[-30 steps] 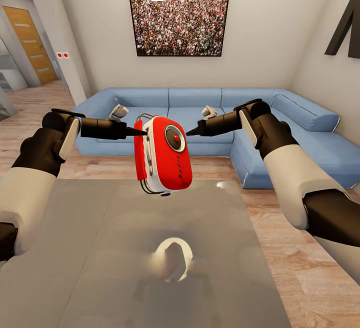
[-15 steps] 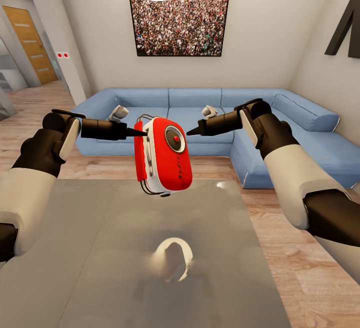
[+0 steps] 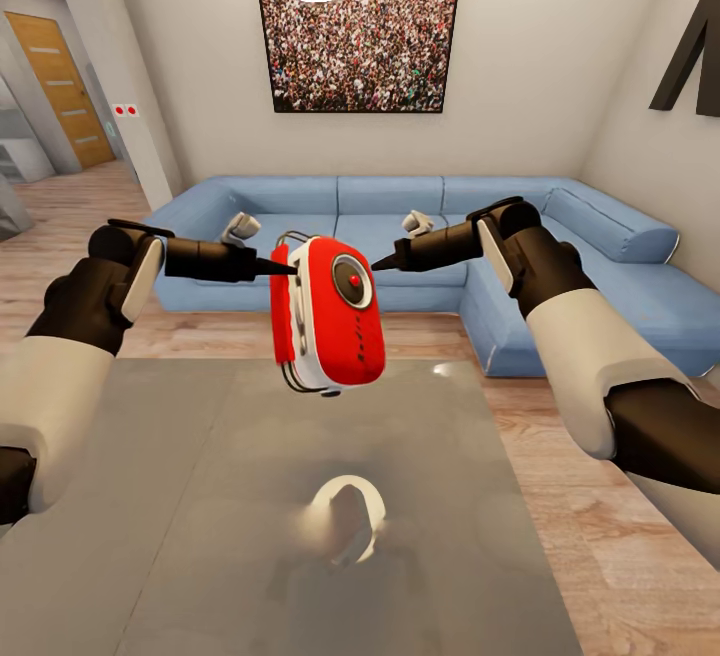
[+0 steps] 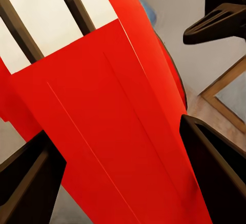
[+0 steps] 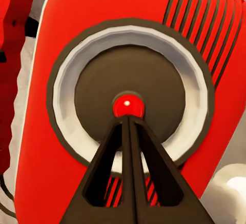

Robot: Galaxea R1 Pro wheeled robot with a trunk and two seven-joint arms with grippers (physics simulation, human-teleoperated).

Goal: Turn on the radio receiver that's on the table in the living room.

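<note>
1. The radio [image 3: 331,311] hangs in the air above the far end of the grey table [image 3: 200,536], upright and slightly tilted, with its dial facing the camera and the blue sofa [image 3: 620,266] behind it.
2. The centre of the dial glows red, not green. Judging by that, the switch is not yet made, or the press is only now being made.
3. To do this step well, the pressing tip should go straight along the dial's axis onto the red centre button [image 5: 128,105]. The holding arm must stay rigid so the radio does not swing away.
4. The left gripper [image 4: 123,178] is clamped on the radio's red side, one finger on each flank of it.
5. The right gripper [image 5: 129,126] has its jaws together in a single point. That point sits just at the red button, in line with it; whether it already touches cannot be told.
</note>
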